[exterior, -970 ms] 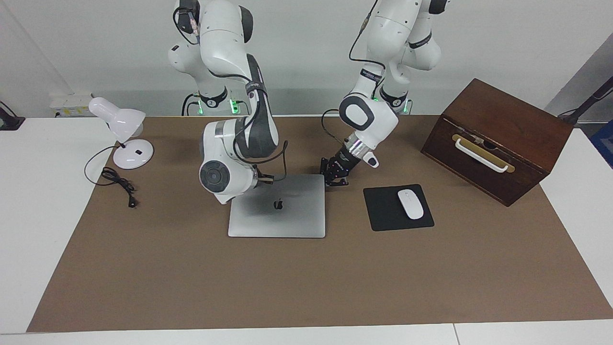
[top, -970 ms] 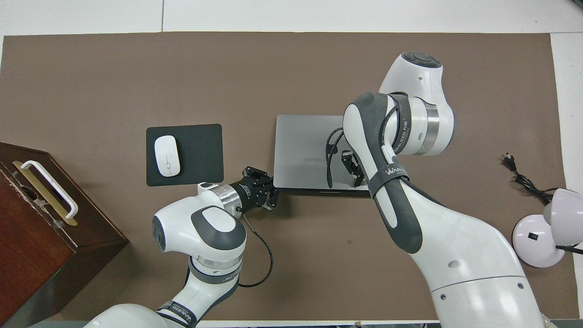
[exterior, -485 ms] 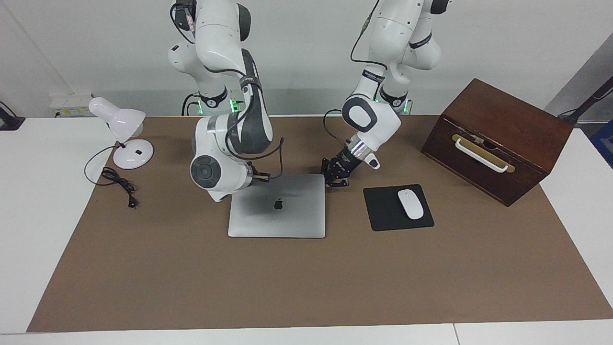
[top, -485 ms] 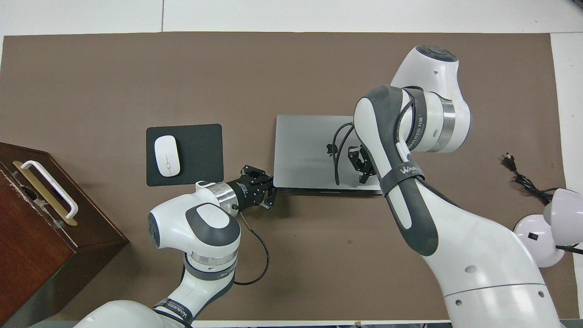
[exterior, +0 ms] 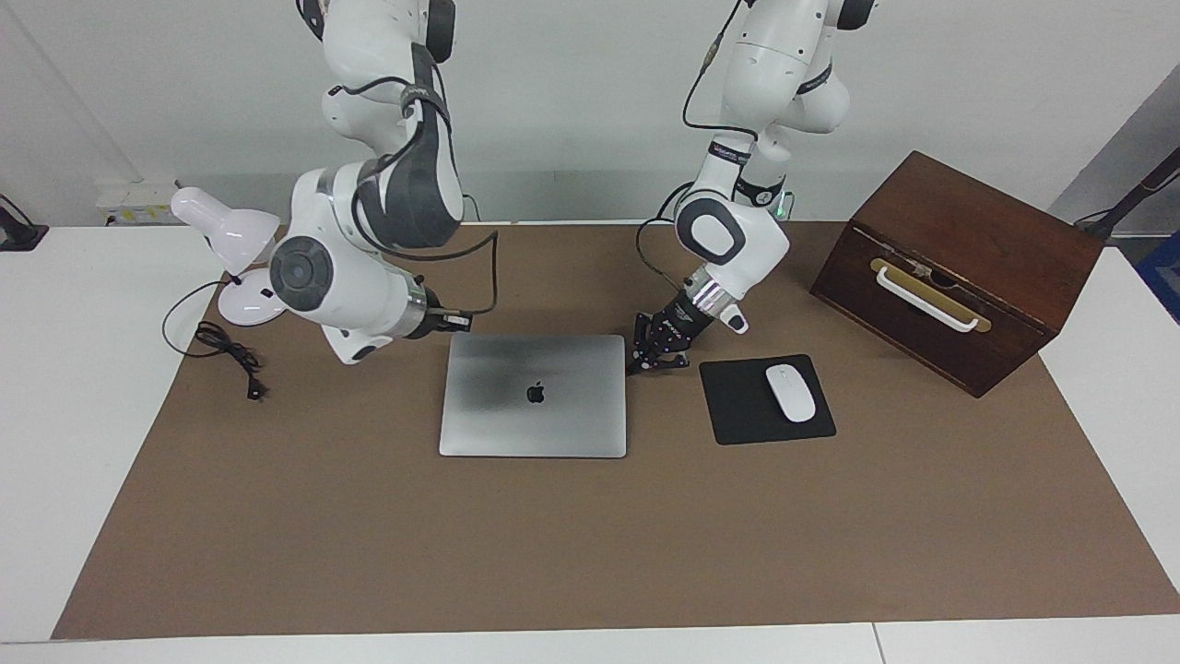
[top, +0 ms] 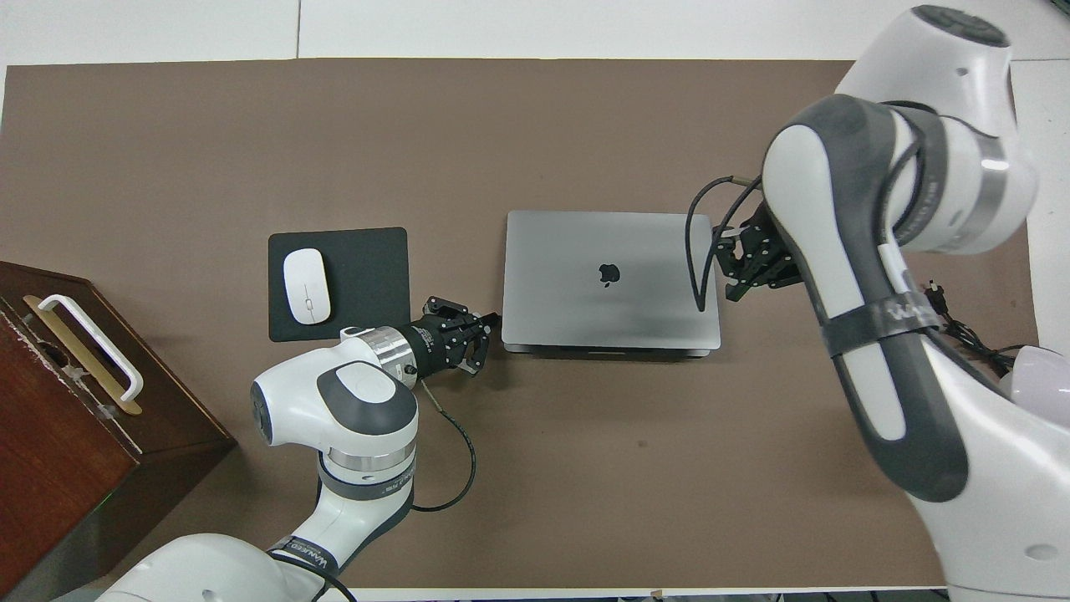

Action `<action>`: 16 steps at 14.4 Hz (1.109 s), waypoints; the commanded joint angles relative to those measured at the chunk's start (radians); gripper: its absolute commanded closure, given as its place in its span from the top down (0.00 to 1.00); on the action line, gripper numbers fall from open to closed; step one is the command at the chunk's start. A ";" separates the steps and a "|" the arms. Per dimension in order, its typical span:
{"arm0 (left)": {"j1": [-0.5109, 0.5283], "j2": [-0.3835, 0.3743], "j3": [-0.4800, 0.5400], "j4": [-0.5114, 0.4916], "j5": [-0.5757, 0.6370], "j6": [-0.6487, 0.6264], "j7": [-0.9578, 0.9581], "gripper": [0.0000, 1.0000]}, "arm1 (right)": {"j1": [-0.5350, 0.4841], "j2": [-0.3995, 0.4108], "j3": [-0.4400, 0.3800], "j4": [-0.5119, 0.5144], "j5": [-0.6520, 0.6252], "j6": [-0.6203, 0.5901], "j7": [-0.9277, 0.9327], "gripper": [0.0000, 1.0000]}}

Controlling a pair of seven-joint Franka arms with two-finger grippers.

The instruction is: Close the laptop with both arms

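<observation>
Left claw (exterior: 656, 360) beside closed laptop (exterior: 534, 397)

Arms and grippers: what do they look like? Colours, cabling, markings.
Both arms are glossy white with dark grey joint caps and silver wrist rings. The right arm has a grey band lettered WANJEED. A loose black cable runs to each small black two-finger gripper: left gripper, right gripper.

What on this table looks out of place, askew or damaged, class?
Little stands out. The laptop lies shut and square on the brown mat, and the mouse sits on its mouse pad. Only the wooden box sits skewed, and the desk lamp's cord lies loose, unplugged.
</observation>
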 commanded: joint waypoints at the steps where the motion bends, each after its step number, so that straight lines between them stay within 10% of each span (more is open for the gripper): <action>1: 0.060 0.012 0.005 0.006 -0.007 -0.009 0.031 0.00 | -0.132 -0.072 0.106 0.091 -0.100 -0.038 -0.023 0.00; 10: 0.147 -0.046 0.014 0.113 0.134 0.021 0.033 0.00 | -0.436 -0.190 0.366 0.224 -0.411 -0.014 -0.238 0.00; 12: 0.146 -0.038 0.011 0.159 0.316 0.117 0.034 0.00 | -0.511 -0.221 0.424 0.224 -0.426 0.061 -0.284 0.23; 15: 0.161 -0.028 0.016 0.211 0.482 0.138 0.056 0.00 | -0.594 -0.251 0.513 0.217 -0.444 0.091 -0.301 1.00; 16: 0.184 -0.028 0.016 0.218 0.557 0.132 0.072 0.00 | -0.608 -0.259 0.522 0.212 -0.444 0.097 -0.304 1.00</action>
